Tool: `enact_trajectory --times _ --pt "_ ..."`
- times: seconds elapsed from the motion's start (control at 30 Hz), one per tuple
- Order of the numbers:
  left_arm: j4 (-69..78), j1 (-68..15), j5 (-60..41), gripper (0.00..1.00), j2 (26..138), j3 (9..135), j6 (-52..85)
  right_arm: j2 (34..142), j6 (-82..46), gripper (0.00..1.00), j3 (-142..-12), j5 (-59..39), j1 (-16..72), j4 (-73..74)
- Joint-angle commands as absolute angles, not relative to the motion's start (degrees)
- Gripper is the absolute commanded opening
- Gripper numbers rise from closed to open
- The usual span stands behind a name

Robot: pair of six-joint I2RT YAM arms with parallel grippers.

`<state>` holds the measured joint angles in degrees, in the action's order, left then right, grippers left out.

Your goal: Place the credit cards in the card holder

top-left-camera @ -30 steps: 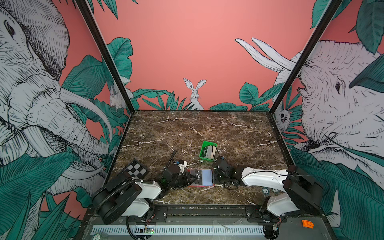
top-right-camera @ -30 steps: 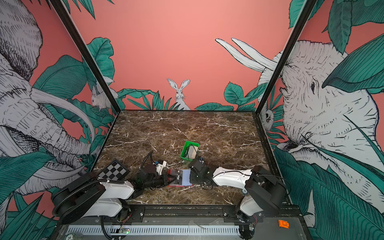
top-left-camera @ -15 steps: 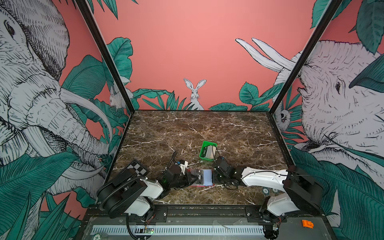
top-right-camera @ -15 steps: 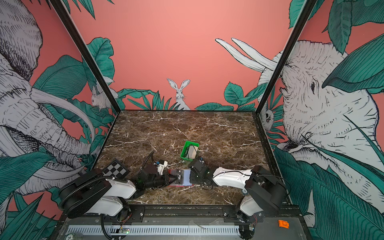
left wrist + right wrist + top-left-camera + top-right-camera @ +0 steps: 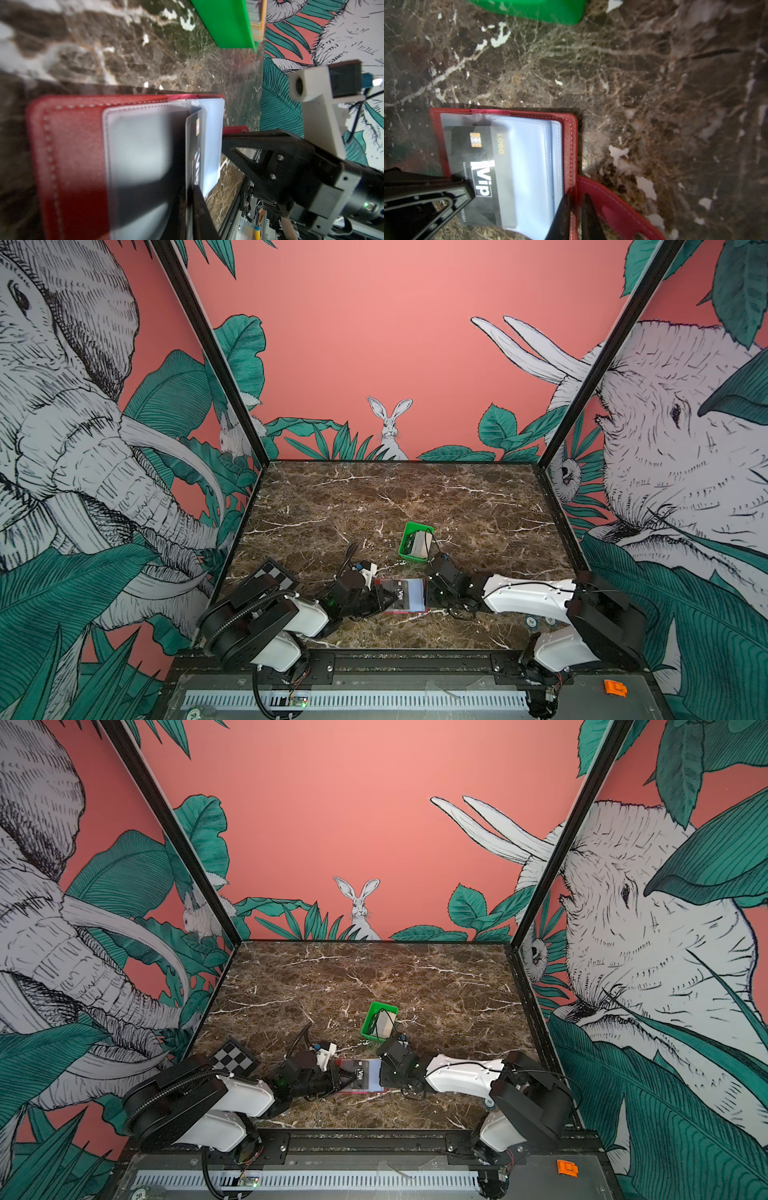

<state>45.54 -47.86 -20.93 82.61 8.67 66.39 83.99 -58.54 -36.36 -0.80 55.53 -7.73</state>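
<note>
Card holder (image 5: 417, 594) lies open on the bench (image 5: 374, 497) at the near middle, between the two arms, with its red cover down and its pale blue pockets facing up. We record one black credit card (image 5: 483, 166), lettered VIP, lying across the holder. Its right part sits beneath a translucent pocket and its left part is bare. The left end effector (image 5: 386, 598) meets this card at its near left corner. In the left wrist view the card runs edge-on between the tips, and the jaws stand close together. We cannot tell whether they actually grip it. The right end effector (image 5: 576, 197) has its jaws part open over the holder's right edge, with the stitched red cover between them but not pinched. The snap tab (image 5: 612, 207) lies out on the bench to the right of those jaws. A green tray (image 5: 405, 541) stands just beyond the holder on its far side, near but not touching. It contains stacked cards (image 5: 422, 541) standing on edge.
</note>
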Motion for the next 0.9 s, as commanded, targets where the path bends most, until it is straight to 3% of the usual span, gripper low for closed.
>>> enact_trajectory --times 0.0,0.37,0.87 --pt "37.82 -48.25 -19.58 0.14 80.95 9.71 65.62 85.16 -58.97 0.13 -35.13 1.01 55.8 -9.43" --pt "24.8 -48.3 -18.37 0.28 76.07 12.89 63.08 85.92 -58.97 0.13 -35.46 1.69 55.78 -11.12" --pt "18.74 -48.17 -14.13 0.27 78.32 15.2 58.48 86.14 -58.97 0.08 -35.38 1.51 55.79 -11.0"
